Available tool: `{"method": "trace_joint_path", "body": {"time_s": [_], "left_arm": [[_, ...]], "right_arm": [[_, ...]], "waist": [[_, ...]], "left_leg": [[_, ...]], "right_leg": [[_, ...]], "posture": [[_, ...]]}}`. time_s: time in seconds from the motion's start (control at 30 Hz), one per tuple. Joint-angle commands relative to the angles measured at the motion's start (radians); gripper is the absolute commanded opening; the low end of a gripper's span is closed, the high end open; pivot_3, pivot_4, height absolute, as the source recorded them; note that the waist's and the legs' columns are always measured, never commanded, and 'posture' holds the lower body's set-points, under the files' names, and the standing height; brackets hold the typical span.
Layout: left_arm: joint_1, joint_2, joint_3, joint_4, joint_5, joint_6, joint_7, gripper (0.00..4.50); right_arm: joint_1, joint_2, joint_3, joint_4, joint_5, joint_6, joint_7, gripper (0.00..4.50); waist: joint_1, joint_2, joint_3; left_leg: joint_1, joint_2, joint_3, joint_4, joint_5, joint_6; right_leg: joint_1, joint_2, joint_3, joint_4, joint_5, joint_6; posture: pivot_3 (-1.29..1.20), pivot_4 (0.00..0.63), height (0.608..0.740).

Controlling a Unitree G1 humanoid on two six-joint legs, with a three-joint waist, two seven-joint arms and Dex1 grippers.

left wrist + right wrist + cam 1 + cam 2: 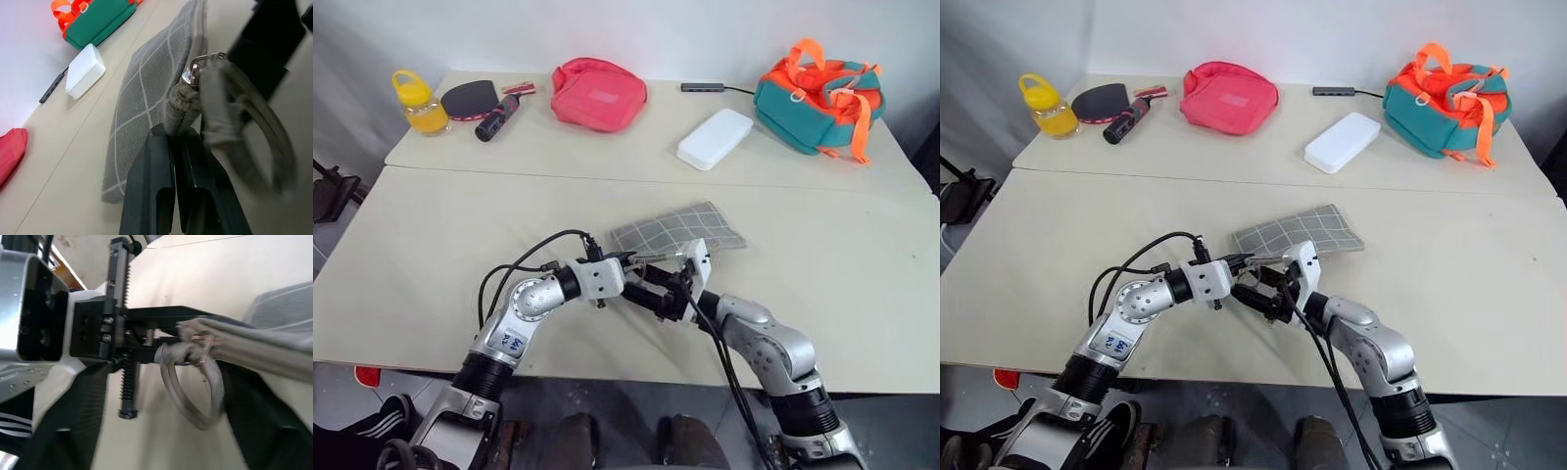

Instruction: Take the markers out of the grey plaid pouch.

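The grey plaid pouch [680, 227] lies flat on the near table, with its near left corner lifted. My left gripper [171, 139] is shut on that corner, just below the zipper pull [195, 68]. The pouch's grey wrist loop [190, 391] dangles from the same end. My right gripper [164, 377] comes in from the right, just in front of the pouch. It is open, its dark fingers [259, 421] standing on either side of the loop and the pouch's end [274, 347]. The markers are hidden.
On the far table are a pink-red bag [599, 93], a teal and orange bag [818, 93], a white box [715, 138], a yellow bottle [421, 103], a paddle [470, 96] and a black cylinder with a red end [496, 117]. A seam [607, 176] divides the two tables.
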Motion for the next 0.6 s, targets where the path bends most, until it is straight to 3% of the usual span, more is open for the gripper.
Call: {"method": "trace_joint_path", "body": {"time_s": [0.03,0.23,0.6], "left_arm": [[0.007,-0.008,0.012,-0.052,-0.022,0.002,0.01,0.0],[0.018,-0.002,0.012,-0.063,-0.015,0.004,0.011,0.0],[0.047,0.084,0.084,-0.06,-0.081,-0.014,-0.019,0.0]], "right_arm": [[-0.012,0.023,-0.019,0.002,-0.005,-0.019,-0.014,2.11],[-0.002,0.011,-0.036,0.007,-0.02,-0.027,0.01,0.02],[0.013,-0.173,-0.14,0.067,-0.058,-0.072,0.118,0.02]], "waist": [[0.0,0.0,0.0],[0.0,0.0,0.0],[-0.001,0.0,0.0]], "left_leg": [[0.0,0.0,0.0,0.0,0.0,0.0],[0.0,0.0,0.0,0.0,0.0,0.0],[-0.004,0.0,0.0,0.001,0.0,0.0]], "right_leg": [[0.0,0.0,0.0,0.0,0.0,0.0],[0.0,0.0,0.0,0.0,0.0,0.0],[-0.004,0.001,0.0,0.0,0.0,0.0]], "posture": [[0.0,0.15,0.74],[0.0,0.15,0.74],[0.0,0.15,0.74]]}}
